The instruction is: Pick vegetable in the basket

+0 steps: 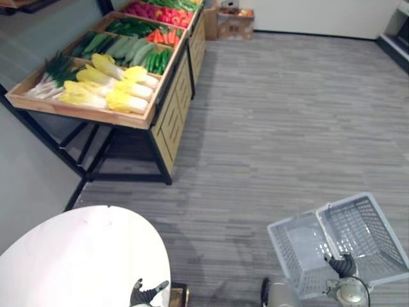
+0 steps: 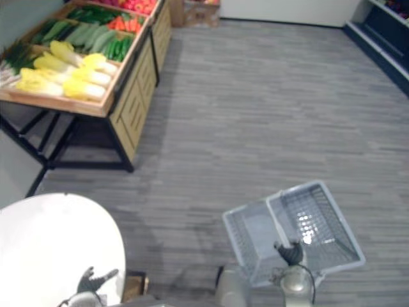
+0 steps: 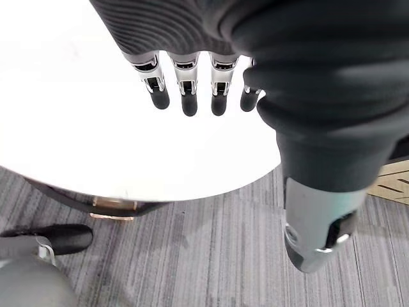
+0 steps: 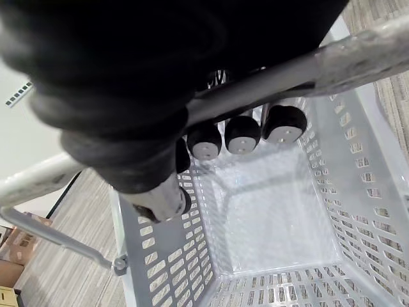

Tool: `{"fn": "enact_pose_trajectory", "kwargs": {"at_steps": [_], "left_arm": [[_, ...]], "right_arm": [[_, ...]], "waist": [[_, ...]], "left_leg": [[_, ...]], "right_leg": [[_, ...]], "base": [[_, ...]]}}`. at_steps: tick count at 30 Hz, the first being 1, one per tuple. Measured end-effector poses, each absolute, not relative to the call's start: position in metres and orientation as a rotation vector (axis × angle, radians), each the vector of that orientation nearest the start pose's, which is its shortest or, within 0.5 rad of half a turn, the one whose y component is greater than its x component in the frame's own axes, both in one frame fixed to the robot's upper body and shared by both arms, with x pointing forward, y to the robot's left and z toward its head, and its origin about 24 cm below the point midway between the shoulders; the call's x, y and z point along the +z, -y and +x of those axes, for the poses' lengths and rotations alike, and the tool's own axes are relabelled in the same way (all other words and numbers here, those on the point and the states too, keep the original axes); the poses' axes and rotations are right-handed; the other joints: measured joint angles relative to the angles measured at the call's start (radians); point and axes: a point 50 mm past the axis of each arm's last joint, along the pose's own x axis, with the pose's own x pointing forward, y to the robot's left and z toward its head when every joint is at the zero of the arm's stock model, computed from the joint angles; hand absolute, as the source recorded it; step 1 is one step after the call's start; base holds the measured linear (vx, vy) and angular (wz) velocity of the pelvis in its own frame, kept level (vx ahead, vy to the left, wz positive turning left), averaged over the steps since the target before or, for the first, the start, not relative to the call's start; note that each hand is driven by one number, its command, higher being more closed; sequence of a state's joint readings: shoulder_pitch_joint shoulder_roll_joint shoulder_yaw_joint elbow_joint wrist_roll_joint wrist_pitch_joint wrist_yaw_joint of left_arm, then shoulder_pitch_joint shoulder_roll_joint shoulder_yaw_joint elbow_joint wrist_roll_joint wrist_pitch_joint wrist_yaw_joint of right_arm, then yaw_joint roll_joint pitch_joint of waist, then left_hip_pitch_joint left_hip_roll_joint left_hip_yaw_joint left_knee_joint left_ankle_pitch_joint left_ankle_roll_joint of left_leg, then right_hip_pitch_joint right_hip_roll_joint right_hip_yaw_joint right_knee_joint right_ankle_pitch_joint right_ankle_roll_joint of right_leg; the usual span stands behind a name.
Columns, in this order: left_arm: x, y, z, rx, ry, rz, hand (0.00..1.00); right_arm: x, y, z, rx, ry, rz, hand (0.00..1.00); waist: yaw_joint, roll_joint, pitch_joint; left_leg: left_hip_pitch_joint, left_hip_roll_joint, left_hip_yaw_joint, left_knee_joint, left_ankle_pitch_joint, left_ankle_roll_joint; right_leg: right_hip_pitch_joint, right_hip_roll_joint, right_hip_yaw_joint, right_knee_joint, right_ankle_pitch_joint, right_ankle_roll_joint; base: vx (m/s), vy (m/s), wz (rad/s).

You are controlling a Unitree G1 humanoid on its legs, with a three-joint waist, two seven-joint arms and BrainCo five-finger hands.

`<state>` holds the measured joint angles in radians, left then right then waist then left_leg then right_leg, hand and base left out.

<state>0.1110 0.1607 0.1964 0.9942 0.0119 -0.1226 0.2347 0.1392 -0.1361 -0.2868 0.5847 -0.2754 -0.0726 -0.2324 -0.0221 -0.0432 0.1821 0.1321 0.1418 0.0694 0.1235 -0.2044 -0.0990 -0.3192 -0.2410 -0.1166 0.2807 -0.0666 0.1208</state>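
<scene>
– Grey plank floor [image 1: 287, 115] all round, right? Where was the veg [image 1: 105, 86]?
– Yep. It lay on the wooden counter [image 1: 83, 110], well apart from both sets of fingers and far beyond the left ones. Yellow cabbages [image 1: 131, 102], cucumbers [image 1: 156, 61], carrots [image 1: 163, 36], leeks [image 1: 51, 73] at the end.
– And the basket?
– The basket [image 4: 358, 192] hung from the right hand [image 1: 345, 264]. Its fingers [image 4: 243, 134] were curled round the handle [image 4: 358, 48], gripping it. Below those fingers it was bare mesh, nothing inside.
– Other hand?
– The left hand [image 1: 146, 294] hovered over a white round counter [image 1: 77, 256], fingers [image 3: 188, 96] straight & relaxed, holding nothing. They weren't touching the top.
– So, progress?
– Basically zero, imo. Basket was in hand, and that's the only bit done. No veg picked, none in the basket. Left to do, I'd say: get close to the wooden counter, grab a veg w/ the free fingers, drop it in.
– Any labels, brands, writing?
– Nothing legible. A cardboard box [image 1: 235, 22] past the wooden counter had some print, too small to read. No tags on the basket or either counter that I could make out.
</scene>
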Motion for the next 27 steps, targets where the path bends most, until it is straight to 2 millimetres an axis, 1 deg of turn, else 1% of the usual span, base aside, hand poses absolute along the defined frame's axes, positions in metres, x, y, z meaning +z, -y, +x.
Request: {"fn": "enact_pose_trajectory", "kwargs": {"at_steps": [1,2,3,4,5,6,7,8,9,10,11,12,14,15,16,17,18,20,21,22,23,24,25,26,27], "left_arm": [[-0.142,-0.253,0.097,0.498,-0.958,0.186,0.00],[-0.147,-0.240,0.095,0.479,-0.976,0.156,0.00],[-0.148,-0.236,0.096,0.475,-0.979,0.147,0.00],[-0.150,-0.232,0.095,0.469,-0.986,0.135,0.00],[-0.151,-0.229,0.093,0.467,-0.999,0.129,0.00],[-0.152,-0.228,0.092,0.466,-1.000,0.127,0.00],[-0.152,-0.228,0.092,0.466,-1.000,0.127,0.00],[-0.152,-0.228,0.090,0.469,-1.005,0.127,0.00],[-0.152,-0.228,0.089,0.471,-1.008,0.127,0.00],[-0.153,-0.228,0.087,0.472,-1.015,0.124,0.00],[-0.154,-0.227,0.085,0.477,-1.019,0.116,0.00],[-0.156,-0.222,0.077,0.478,-1.041,0.103,0.00],[-0.158,-0.219,0.073,0.480,-1.053,0.094,0.00],[-0.158,-0.220,0.072,0.484,-1.053,0.093,0.00],[-0.158,-0.219,0.071,0.489,-1.055,0.092,0.00],[-0.158,-0.219,0.069,0.492,-1.059,0.090,0.00],[-0.159,-0.218,0.068,0.494,-1.063,0.085,0.00],[-0.159,-0.217,0.068,0.514,-1.063,0.070,0.00],[-0.159,-0.217,0.067,0.526,-1.064,0.065,0.00],[-0.159,-0.216,0.065,0.538,-1.070,0.064,0.00],[-0.160,-0.214,0.063,0.538,-1.078,0.061,0.00],[-0.161,-0.212,0.061,0.537,-1.088,0.058,0.00],[-0.163,-0.209,0.054,0.536,-1.115,0.053,0.00],[-0.165,-0.207,0.046,0.538,-1.141,0.050,0.00],[-0.165,-0.211,0.045,0.542,-1.144,0.062,0.00]], "right_arm": [[-0.088,0.265,0.154,-0.465,-0.633,-0.404,1.00],[-0.085,0.270,0.156,-0.482,-0.625,-0.410,1.00],[-0.083,0.271,0.159,-0.490,-0.617,-0.408,1.00],[-0.082,0.273,0.160,-0.504,-0.616,-0.405,1.00],[-0.082,0.274,0.157,-0.511,-0.622,-0.404,1.00],[-0.083,0.275,0.155,-0.512,-0.629,-0.405,1.00],[-0.085,0.275,0.153,-0.512,-0.637,-0.405,1.00],[-0.087,0.274,0.148,-0.508,-0.651,-0.406,1.00],[-0.088,0.274,0.147,-0.506,-0.656,-0.406,1.00],[-0.089,0.275,0.142,-0.504,-0.668,-0.409,1.00],[-0.090,0.275,0.140,-0.503,-0.675,-0.412,1.00],[-0.091,0.277,0.136,-0.503,-0.687,-0.422,1.00],[-0.091,0.279,0.133,-0.506,-0.694,-0.431,1.00],[-0.092,0.282,0.129,-0.519,-0.703,-0.434,1.00],[-0.092,0.283,0.127,-0.530,-0.707,-0.435,1.00],[-0.092,0.284,0.127,-0.533,-0.705,-0.435,1.00],[-0.091,0.285,0.127,-0.538,-0.704,-0.435,1.00],[-0.091,0.283,0.131,-0.535,-0.696,-0.433,1.00],[-0.091,0.282,0.132,-0.530,-0.692,-0.434,1.00],[-0.090,0.281,0.135,-0.519,-0.685,-0.442,1.00],[-0.090,0.280,0.137,-0.504,-0.682,-0.453,1.00],[-0.090,0.280,0.137,-0.495,-0.685,-0.460,1.00],[-0.091,0.280,0.135,-0.477,-0.691,-0.476,1.00],[-0.092,0.279,0.135,-0.458,-0.699,-0.487,1.00],[-0.096,0.271,0.136,-0.444,-0.712,-0.466,1.00]], "waist": [[0.001,0.001,0.010],[0.004,0.038,0.015],[0.004,0.047,0.014],[0.003,0.059,0.008],[0.001,0.064,0.005],[-0.001,0.068,0.002],[-0.001,0.069,0.002],[-0.001,0.072,0.000],[-0.001,0.072,0.000],[-0.002,0.074,0.000],[0.000,0.074,0.001],[0.013,0.064,0.006],[0.018,0.071,0.002],[0.018,0.072,0.002],[0.020,0.072,0.002],[0.021,0.072,0.002],[0.021,0.073,0.001],[0.024,0.076,0.000],[0.026,0.075,0.000],[0.026,0.078,-0.002],[0.030,0.087,-0.004],[0.030,0.093,-0.007],[0.031,0.117,-0.020],[0.042,0.146,-0.038],[0.050,0.112,-0.039]], "left_leg": [[0.019,0.025,-0.005,-0.004,-0.036,-0.051],[0.017,0.068,-0.010,-0.012,-0.040,-0.057],[0.017,0.075,-0.017,-0.012,-0.029,-0.050],[0.027,0.089,-0.033,-0.008,0.002,-0.061],[0.017,0.104,-0.059,0.013,0.029,-0.072],[-0.004,0.117,-0.088,0.068,0.055,-0.074],[-0.023,0.121,-0.101,0.107,0.069,-0.073],[-0.078,0.128,-0.135,0.214,0.103,-0.073],[-0.114,0.129,-0.150,0.277,0.128,-0.081],[-0.176,0.128,-0.176,0.399,0.203,-0.091],[-0.204,0.125,-0.186,0.450,0.255,-0.091],[-0.257,0.127,-0.177,0.577,0.292,-0.104],[-0.289,0.126,-0.129,0.616,0.250,-0.103],[-0.308,0.127,-0.079,0.595,0.219,-0.090],[-0.309,0.126,-0.037,0.519,0.198,-0.082],[-0.309,0.124,-0.026,0.464,0.196,-0.079],[-0.305,0.119,-0.026,0.371,0.197,-0.076],[-0.305,0.101,-0.063,0.126,0.204,-0.066],[-0.308,0.092,-0.078,0.077,0.206,-0.064],[-0.317,0.078,-0.100,0.004,0.207,-0.067],[-0.327,0.067,-0.109,-0.035,0.211,-0.067],[-0.331,0.064,-0.107,-0.046,0.216,-0.061],[-0.332,0.063,-0.103,-0.059,0.222,-0.051],[-0.320,0.060,-0.109,-0.054,0.267,-0.079],[-0.315,0.031,-0.088,-0.032,0.243,-0.054]], "right_leg": [[0.013,0.007,-0.013,-0.031,0.134,0.017],[0.001,0.054,-0.041,0.007,0.085,0.002],[-0.017,0.060,-0.041,0.046,0.058,-0.009],[-0.042,0.066,-0.045,0.124,-0.003,-0.029],[-0.036,0.070,-0.069,0.160,-0.044,-0.044],[-0.013,0.074,-0.095,0.164,-0.069,-0.055],[0.001,0.076,-0.107,0.160,-0.078,-0.061],[0.031,0.081,-0.132,0.152,-0.092,-0.069],[0.046,0.081,-0.143,0.150,-0.099,-0.069],[0.083,0.083,-0.165,0.135,-0.112,-0.080],[0.107,0.083,-0.175,0.124,-0.115,-0.088],[0.174,0.082,-0.186,0.075,-0.117,-0.097],[0.214,0.078,-0.193,0.040,-0.111,-0.103],[0.249,0.069,-0.209,0.010,-0.110,-0.101],[0.278,0.062,-0.216,-0.023,-0.105,-0.094],[0.289,0.058,-0.221,-0.035,-0.103,-0.090],[0.298,0.054,-0.228,-0.047,-0.101,-0.087],[0.305,0.042,-0.243,-0.070,-0.097,-0.077],[0.305,0.034,-0.244,-0.071,-0.098,-0.070],[0.309,0.021,-0.246,-0.071,-0.100,-0.049],[0.321,0.008,-0.253,-0.072,-0.106,-0.019],[0.331,0.004,-0.256,-0.072,-0.110,-0.003],[0.356,0.004,-0.259,-0.074,-0.121,0.035],[0.382,0.005,-0.246,-0.077,-0.130,0.076],[0.396,-0.018,-0.229,-0.090,-0.128,0.084]], "base": [[0.35,-0.473,0.06],[0.34,-0.456,0.06],[0.27,-0.322,0.04],[0.28,-0.328,0.14],[0.34,-0.377,0.35],[0.27,-0.293,0.41],[0.27,-0.261,0.50],[0.21,-0.204,0.39],[0.28,-0.239,0.46],[0.24,-0.176,0.33],[0.43,-0.236,0.31],[0.36,-0.162,0.12],[0.24,-0.083,0.12],[0.20,-0.017,0.27],[0.19,0.006,0.25],[0.22,0.055,0.16],[0.19,0.112,0.17],[0.21,0.179,0.22],[0.20,0.227,0.19],[0.22,0.275,0.20],[0.23,0.296,0.21],[0.24,0.353,0.19],[0.27,0.425,0.03],[0.27,0.429,-0.06],[0.28,0.363,-0.18]]}}
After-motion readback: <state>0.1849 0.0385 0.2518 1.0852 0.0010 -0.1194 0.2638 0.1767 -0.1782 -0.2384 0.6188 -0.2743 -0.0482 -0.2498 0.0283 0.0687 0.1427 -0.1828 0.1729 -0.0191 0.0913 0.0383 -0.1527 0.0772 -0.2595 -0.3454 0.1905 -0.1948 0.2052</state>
